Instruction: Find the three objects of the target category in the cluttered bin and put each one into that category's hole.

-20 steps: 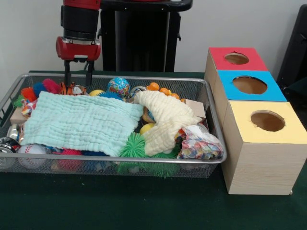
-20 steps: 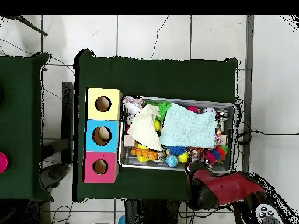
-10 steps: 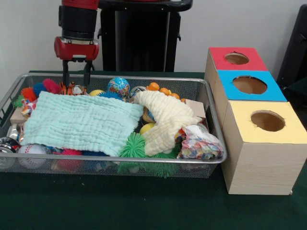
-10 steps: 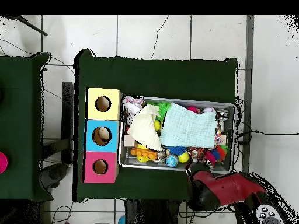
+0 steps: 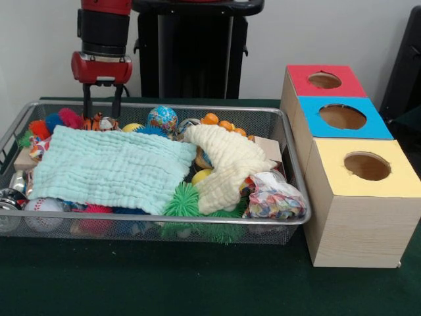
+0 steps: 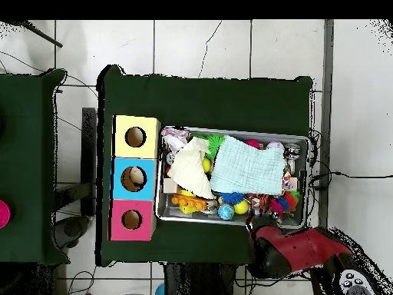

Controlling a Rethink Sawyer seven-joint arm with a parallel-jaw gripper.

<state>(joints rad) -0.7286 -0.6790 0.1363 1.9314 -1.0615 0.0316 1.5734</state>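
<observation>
I'm working over a dark green cloth surface (image 5: 131, 283) in a room with a pale wall behind the black pedestal and white floor tiles showing around it from overhead. The bin (image 5: 297, 178) sits on that surface, packed with toys under a mint cloth (image 5: 112, 168) and a cream cloth (image 5: 227, 164), and the three wooden boxes stand just beside its end, with the hole (image 5: 324, 80) in the red panel farthest from the front camera. My end effector (image 5: 100, 108) hangs above the bin's far rim near a small tiger-striped toy (image 5: 100, 122), its two fingers spread apart and holding nothing. My main worry is that the two cloths hide most of the contents, so I could descend on the wrong thing or snag fabric and drag neighbouring toys over the rim. The fingers are also close to the wire edge; a straight drop there might strike the metal rather than a toy. The globe ball (image 5: 162, 118) and other round pieces look likely to roll away under a glancing touch. Carrying anything to the red hole means crossing the full bin, so a weak grip could drop it midway.
</observation>
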